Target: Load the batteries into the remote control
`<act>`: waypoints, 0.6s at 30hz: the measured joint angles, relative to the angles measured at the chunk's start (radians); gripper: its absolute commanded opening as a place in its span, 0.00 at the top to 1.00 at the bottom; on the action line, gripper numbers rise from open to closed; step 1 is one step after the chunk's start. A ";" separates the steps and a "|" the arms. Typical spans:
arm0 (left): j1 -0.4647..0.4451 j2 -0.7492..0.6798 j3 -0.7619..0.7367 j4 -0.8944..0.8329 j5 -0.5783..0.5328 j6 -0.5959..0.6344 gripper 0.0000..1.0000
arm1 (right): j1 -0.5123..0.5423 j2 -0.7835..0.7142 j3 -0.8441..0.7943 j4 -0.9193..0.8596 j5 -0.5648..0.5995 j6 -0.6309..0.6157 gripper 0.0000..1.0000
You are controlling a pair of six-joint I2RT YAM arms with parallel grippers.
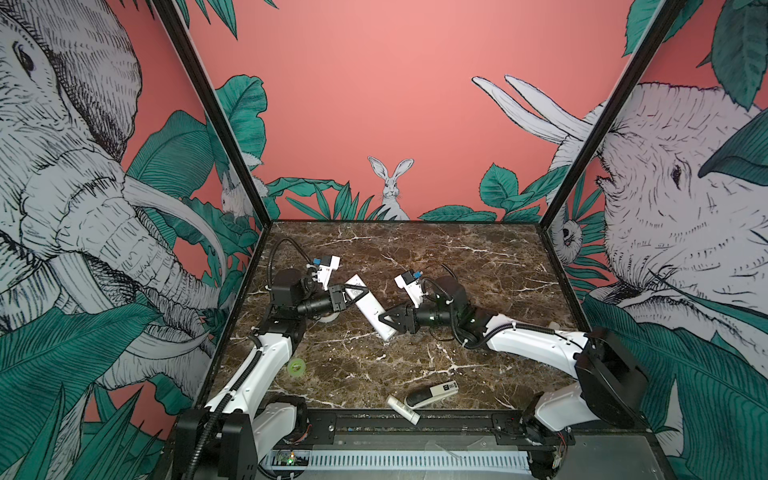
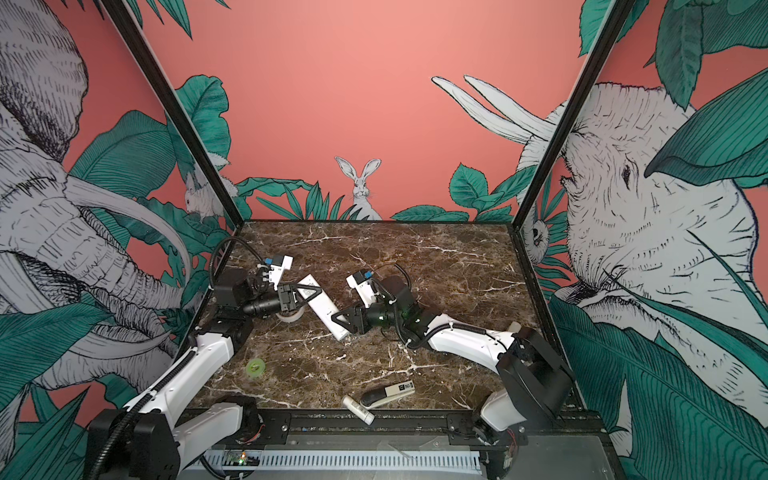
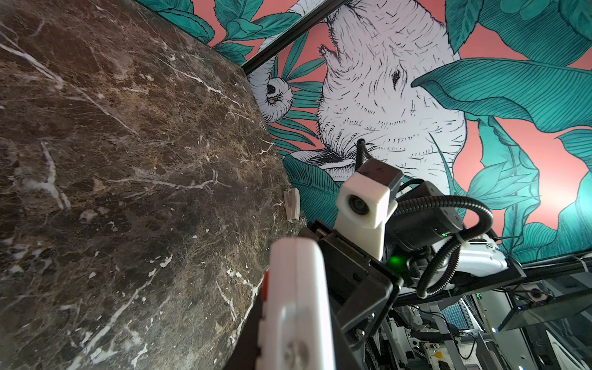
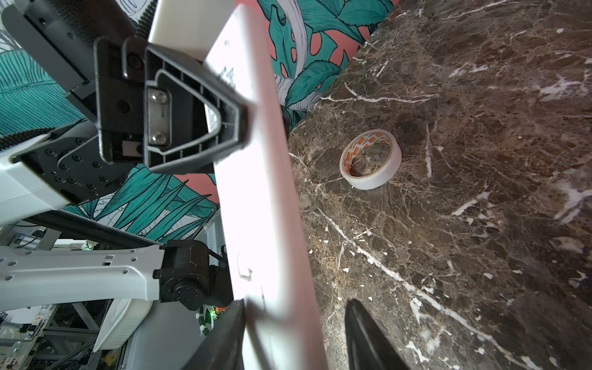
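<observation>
The long white remote control (image 1: 370, 307) (image 2: 322, 305) hangs above the middle of the table with its plain back up, slanting from far left to near right. My left gripper (image 1: 357, 293) (image 2: 309, 293) is shut on its far end, and the remote (image 3: 298, 304) shows at the bottom of that wrist view. My right gripper (image 1: 384, 320) (image 4: 294, 339) straddles the near end of the remote (image 4: 259, 192). One finger (image 4: 224, 336) touches it; the other finger (image 4: 368, 336) stands off with a gap. No batteries are in view.
A white tape roll (image 4: 370, 158) (image 1: 328, 318) lies on the marble under the left gripper. A green ring (image 1: 297, 368) sits near the left arm. A black-and-white device (image 1: 430, 392) and a white tube (image 1: 402, 409) lie at the front edge.
</observation>
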 measured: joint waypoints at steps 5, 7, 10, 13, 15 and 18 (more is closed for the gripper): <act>0.000 0.000 0.000 -0.027 -0.003 0.009 1.00 | -0.005 -0.024 0.000 -0.063 0.037 -0.035 0.52; 0.000 0.000 0.000 -0.032 -0.004 0.011 1.00 | -0.005 -0.039 0.001 -0.100 0.058 -0.056 0.50; 0.000 -0.003 0.000 -0.045 -0.008 0.017 1.00 | -0.002 -0.059 0.016 -0.177 0.101 -0.098 0.41; 0.000 -0.006 0.000 -0.068 -0.017 0.027 1.00 | 0.017 -0.077 0.041 -0.259 0.165 -0.153 0.33; 0.000 -0.007 0.000 -0.088 -0.027 0.033 1.00 | 0.045 -0.082 0.068 -0.310 0.209 -0.189 0.29; -0.001 -0.007 0.000 -0.111 -0.050 0.039 1.00 | 0.106 -0.082 0.117 -0.378 0.275 -0.243 0.26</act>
